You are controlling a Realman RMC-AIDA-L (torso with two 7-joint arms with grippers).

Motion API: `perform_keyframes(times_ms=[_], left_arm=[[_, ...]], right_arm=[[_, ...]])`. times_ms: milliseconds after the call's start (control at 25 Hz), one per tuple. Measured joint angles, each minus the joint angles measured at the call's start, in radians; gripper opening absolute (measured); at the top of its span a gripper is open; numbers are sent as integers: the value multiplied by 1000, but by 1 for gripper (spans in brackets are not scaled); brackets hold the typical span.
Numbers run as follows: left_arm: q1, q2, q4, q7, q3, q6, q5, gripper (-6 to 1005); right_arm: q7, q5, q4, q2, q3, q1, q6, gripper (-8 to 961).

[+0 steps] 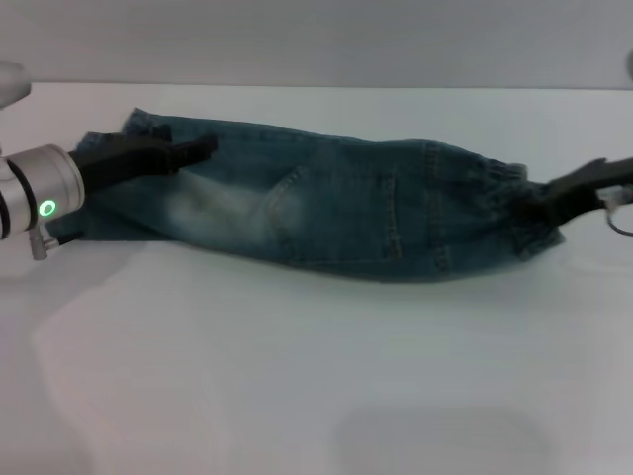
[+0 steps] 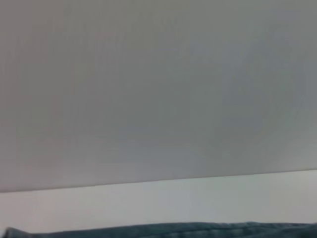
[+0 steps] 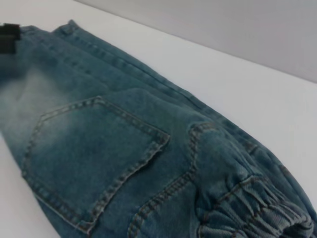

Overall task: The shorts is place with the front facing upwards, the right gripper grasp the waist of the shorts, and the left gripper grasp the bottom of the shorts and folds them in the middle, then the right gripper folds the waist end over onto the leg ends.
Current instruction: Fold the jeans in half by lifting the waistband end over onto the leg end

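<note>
The blue denim shorts [image 1: 336,203] lie folded lengthwise on the white table [image 1: 297,376], a back pocket [image 3: 94,148] facing up. Their leg ends [image 1: 109,223] point left and the gathered elastic waist [image 1: 499,178] points right. My left gripper [image 1: 198,150] rests low over the leg ends near the far edge. My right gripper [image 1: 539,203] reaches in from the right, shut on the bunched waist [image 3: 257,208]. In the left wrist view only a thin strip of the shorts [image 2: 198,229] shows. In the right wrist view the left gripper [image 3: 9,37] shows as a dark shape far off.
The grey wall [image 1: 316,40] rises behind the table's far edge, close to the shorts. Bare white tabletop [image 1: 316,396] stretches between the shorts and me.
</note>
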Motion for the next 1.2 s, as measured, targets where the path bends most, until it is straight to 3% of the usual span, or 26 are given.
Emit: perform_keyframes(times_ms=[240,560,800,1200], left_arm=[[-45,-5,-46,40,0,-21,-1,801],[-135,-13,-194,192,0,-35,-37,801],[-169,-19,-293,302,0,-41,-58,801],[-161,-21,-357,348,-7,-15,-59,801]], right_arm=[[-49,66,-120,-3,85,-76,-159,86],[-93,188,-161,-20,197,-65,-290,84],[-85,266,-172,-33,207,-15,-305,80],[-67,377,-106,-46,202,111,-293,75]])
